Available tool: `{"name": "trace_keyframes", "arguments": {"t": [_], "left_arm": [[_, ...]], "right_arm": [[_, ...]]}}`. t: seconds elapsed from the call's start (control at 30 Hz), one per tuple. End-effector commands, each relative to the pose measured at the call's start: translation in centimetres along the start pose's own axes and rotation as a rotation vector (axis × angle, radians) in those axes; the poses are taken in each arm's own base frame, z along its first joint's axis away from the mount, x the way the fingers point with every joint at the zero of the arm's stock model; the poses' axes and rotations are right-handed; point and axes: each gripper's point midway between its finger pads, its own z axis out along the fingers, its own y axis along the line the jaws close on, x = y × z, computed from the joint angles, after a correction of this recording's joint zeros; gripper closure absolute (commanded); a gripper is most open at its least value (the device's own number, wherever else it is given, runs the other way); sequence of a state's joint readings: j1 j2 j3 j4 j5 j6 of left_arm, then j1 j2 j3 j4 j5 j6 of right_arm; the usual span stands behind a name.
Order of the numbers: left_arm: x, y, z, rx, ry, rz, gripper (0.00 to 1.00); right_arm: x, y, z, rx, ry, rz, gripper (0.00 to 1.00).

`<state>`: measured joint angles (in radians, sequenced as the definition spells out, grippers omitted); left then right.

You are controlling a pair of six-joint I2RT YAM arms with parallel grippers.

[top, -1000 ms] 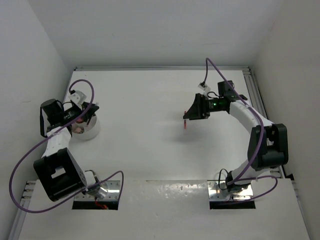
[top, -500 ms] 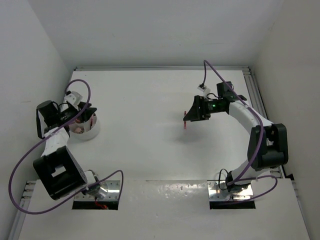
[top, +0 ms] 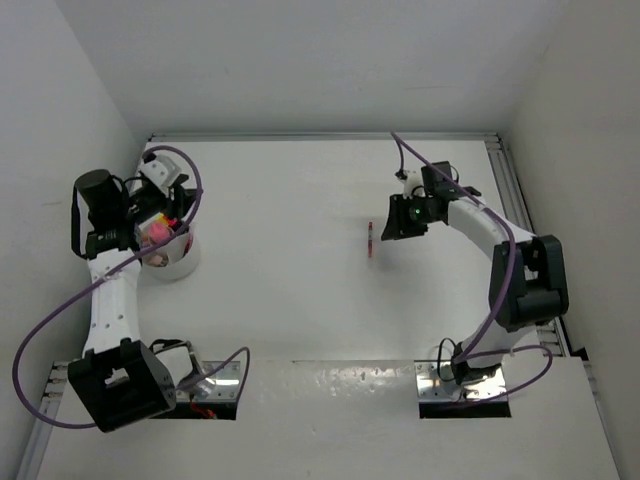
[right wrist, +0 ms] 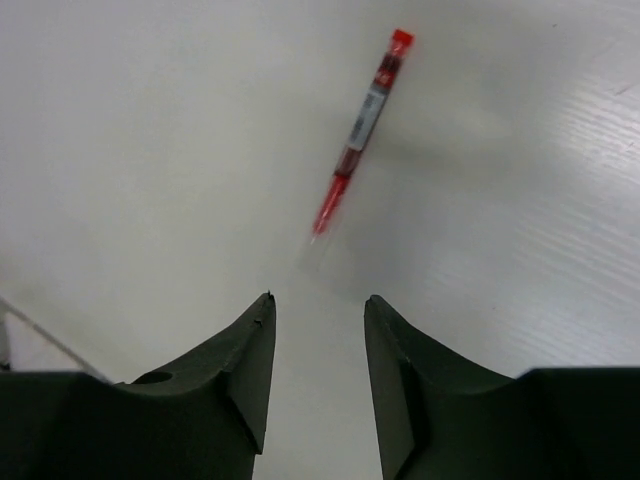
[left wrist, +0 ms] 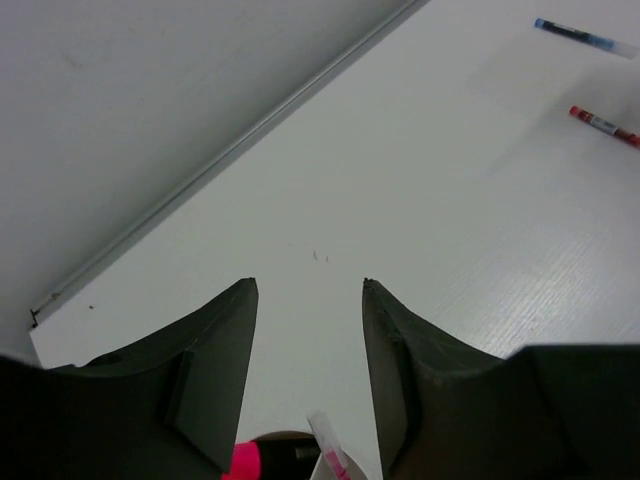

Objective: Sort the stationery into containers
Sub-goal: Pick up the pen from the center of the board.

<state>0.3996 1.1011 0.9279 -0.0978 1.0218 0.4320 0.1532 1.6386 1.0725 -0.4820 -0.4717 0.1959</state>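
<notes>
A red pen (top: 371, 240) lies loose on the white table at mid-right. In the right wrist view it (right wrist: 358, 130) lies just ahead of my right gripper (right wrist: 318, 297), which is open and empty. In the top view that gripper (top: 393, 220) sits just right of the pen. The round pale dish (top: 178, 262) stands at the far left with pink items (top: 155, 236) in it. My left gripper (top: 163, 226) hovers over the dish, open and empty (left wrist: 308, 283). Below its fingers a pink highlighter tip (left wrist: 245, 462) and a pale pink-marked pen (left wrist: 330, 452) show.
In the left wrist view a blue pen (left wrist: 580, 35) and the red pen (left wrist: 603, 122) lie far off on the table; the blue one is hidden in the top view. White walls enclose the table on three sides. Metal base plates (top: 462, 383) sit at the near edge.
The right gripper narrowed its opening and came down toward the red pen, which lies flat on the table. The left arm swung up over the dish.
</notes>
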Motion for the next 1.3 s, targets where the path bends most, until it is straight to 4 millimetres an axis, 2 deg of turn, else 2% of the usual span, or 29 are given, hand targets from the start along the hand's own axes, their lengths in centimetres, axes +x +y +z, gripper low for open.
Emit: {"name": "trace_keyframes", "arguments": {"t": [0.0, 0.03, 0.07, 0.17, 0.37, 0.6, 0.83, 1.0, 1.1, 1.13, 1.17, 1.2, 1.23, 1.27], "left_arm": [[-1.3, 0.1, 0.2, -0.055, 0.046, -0.005, 0.47], [-1.3, -0.6, 0.5, -0.04, 0.054, -0.014, 0.42], [-1.5, -0.5, 0.6, -0.056, 0.064, -0.016, 0.38], [-1.5, -1.6, 1.3, -0.053, 0.087, -0.008, 0.36], [-1.9, -2.1, 1.3, -0.068, 0.098, 0.013, 0.36], [-2.1, -2.5, 1.3, -0.081, 0.107, 0.03, 0.35], [-2.6, -3.3, 1.7, -0.059, 0.091, 0.053, 0.36], [-3.3, -3.9, 1.6, -0.03, 0.068, 0.112, 0.35], [-3.5, -5.7, 1.6, 0.083, 0.04, 0.188, 0.36], [-3.3, -7.7, 1.5, 0.18, 0.024, 0.193, 0.36], [-3.4, -8.4, 1.3, 0.226, 0.004, 0.299, 0.36], [-3.2, -9.5, 1.2, 0.281, -0.006, 0.335, 0.36], [-2.6, -11.7, 0.9, 0.371, -0.009, 0.344, 0.36], [-2.7, -12.3, 0.9, 0.402, -0.029, 0.433, 0.36]], "right_arm": [[-2.1, -1.2, 1.5, 0.158, -0.031, -0.018, 0.6], [-2.0, -1.9, 2.2, 0.206, -0.025, -0.008, 0.58], [-2.5, -1.1, 2.9, 0.213, -0.031, -0.011, 0.52], [-3.3, -0.9, 4.7, 0.273, -0.027, -0.003, 0.48], [-4.3, -1.4, 7.9, 0.36, -0.025, -0.006, 0.5], [-4.1, -3.4, 9.6, 0.457, -0.011, -0.006, 0.52], [-2.5, -4.4, 10.7, 0.476, 0.036, -0.005, 0.62], [-1.0, -4.2, 11.5, 0.462, 0.076, -0.018, 0.85], [0.4, -3.5, 11.9, 0.4, 0.132, 0.018, 0.97], [0.7, -3.1, 11.9, 0.373, 0.144, 0.027, 0.99], [0.8, -2.6, 11.8, 0.341, 0.146, 0.055, 1.0], [0.8, -0.5, 11.5, 0.215, 0.145, 0.073, 1.0], [0.7, 0.5, 11.3, 0.156, 0.139, 0.083, 1.0], [0.8, 1.7, 11.1, 0.095, 0.146, 0.093, 1.0]]}}
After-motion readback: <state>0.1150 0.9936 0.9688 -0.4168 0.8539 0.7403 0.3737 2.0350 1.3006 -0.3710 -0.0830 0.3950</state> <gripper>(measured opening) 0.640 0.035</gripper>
